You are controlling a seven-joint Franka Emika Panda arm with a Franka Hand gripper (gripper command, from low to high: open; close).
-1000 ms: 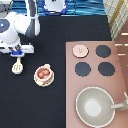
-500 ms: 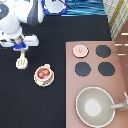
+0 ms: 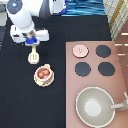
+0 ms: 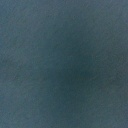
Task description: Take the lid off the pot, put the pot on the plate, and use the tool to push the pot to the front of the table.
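While my end effector [image 3: 33, 45] grasps the cream slotted spatula [image 3: 33, 56] upper left, a loose hold might let it slip before reaching the small pink pot [image 3: 43, 74].

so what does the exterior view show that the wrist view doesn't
Only the exterior view shows the gripper holding the tool above the table, the pot sitting on the plate, and the lid off, lying on the stove near the large pan. Only the wrist view shows a plain blue-grey blur with nothing identifiable. The two views share nothing recognisable.
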